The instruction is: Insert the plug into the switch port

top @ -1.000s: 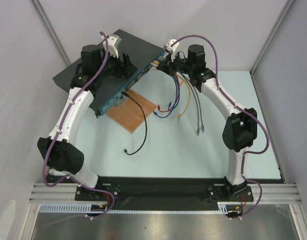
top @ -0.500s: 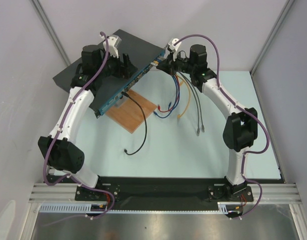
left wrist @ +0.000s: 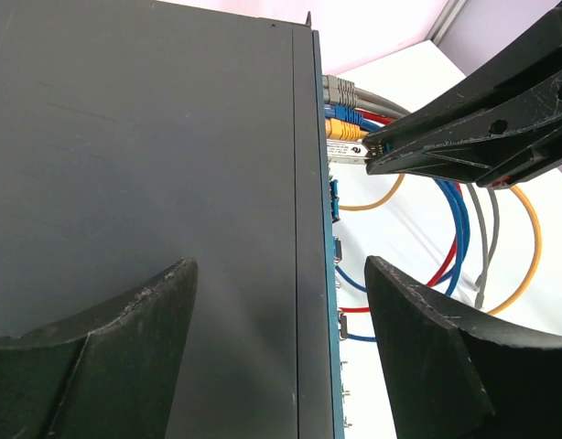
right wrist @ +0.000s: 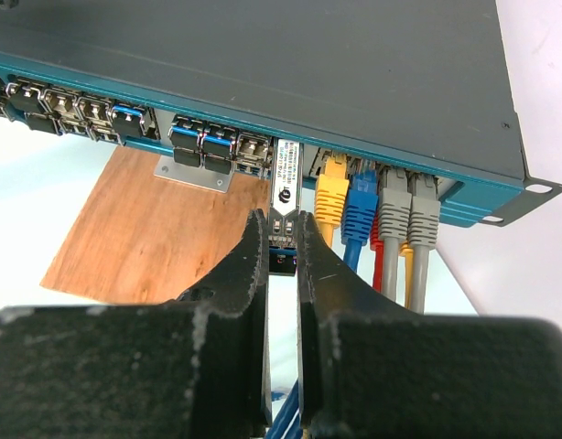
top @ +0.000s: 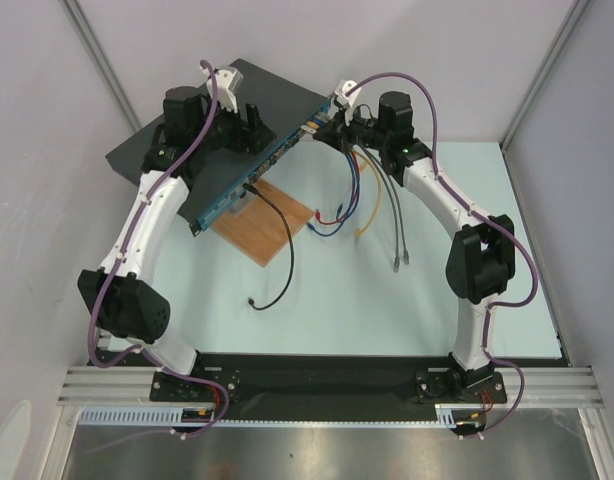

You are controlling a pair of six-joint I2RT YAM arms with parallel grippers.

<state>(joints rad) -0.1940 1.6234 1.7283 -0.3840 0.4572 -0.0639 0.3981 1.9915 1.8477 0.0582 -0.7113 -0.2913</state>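
The switch (top: 202,125) is a flat dark box at the back left, its blue port face (top: 257,170) turned toward the table's middle. My right gripper (top: 327,128) is shut on the plug (right wrist: 283,197), a small silver module. The plug's front end sits in a port of the blue face (right wrist: 98,87), just left of a yellow connector (right wrist: 330,194). The right fingertips (right wrist: 281,224) pinch its rear end. The plug also shows in the left wrist view (left wrist: 347,151). My left gripper (left wrist: 281,274) is open over the switch's top (left wrist: 144,165), straddling its front edge.
A brown wooden board (top: 267,220) lies under the switch's front. Yellow, blue, red and grey cables (top: 372,200) hang from ports right of the plug and trail over the table. A black cable (top: 277,250) runs from the switch's middle toward the front.
The right wrist has stayed almost still at the switch's right end. The left arm has barely moved.
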